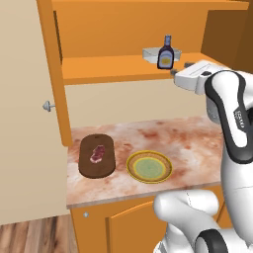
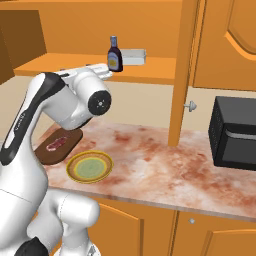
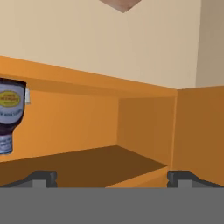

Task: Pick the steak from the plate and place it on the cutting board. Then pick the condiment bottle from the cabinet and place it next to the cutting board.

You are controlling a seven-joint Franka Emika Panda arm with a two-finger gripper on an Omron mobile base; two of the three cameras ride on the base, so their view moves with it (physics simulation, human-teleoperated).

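The steak (image 1: 98, 153) (image 2: 56, 143) lies on the dark cutting board (image 1: 96, 170) (image 2: 71, 139) at the counter's left. Beside the board, the plate (image 1: 132, 168) (image 2: 73, 171) holds nothing. The condiment bottle (image 1: 166, 55) (image 2: 114, 57) stands upright on the cabinet shelf (image 1: 108, 66). My gripper (image 1: 181, 68) (image 3: 111, 178) is open and holds nothing. It hovers at the shelf's front edge, just right of the bottle and apart from it. The hand view is rolled over, so the bottle (image 3: 9, 113) hangs cap-down at its left edge, outside the fingertips (image 3: 43, 178).
A clear tray (image 1: 150, 53) (image 2: 134, 56) sits right behind the bottle. The cabinet's orange door (image 1: 24, 99) with its knob (image 1: 48, 106) stands open on the left. A black oven (image 2: 235, 132) occupies the counter's right end. Bare marbled counter (image 2: 150, 160) lies between plate and oven.
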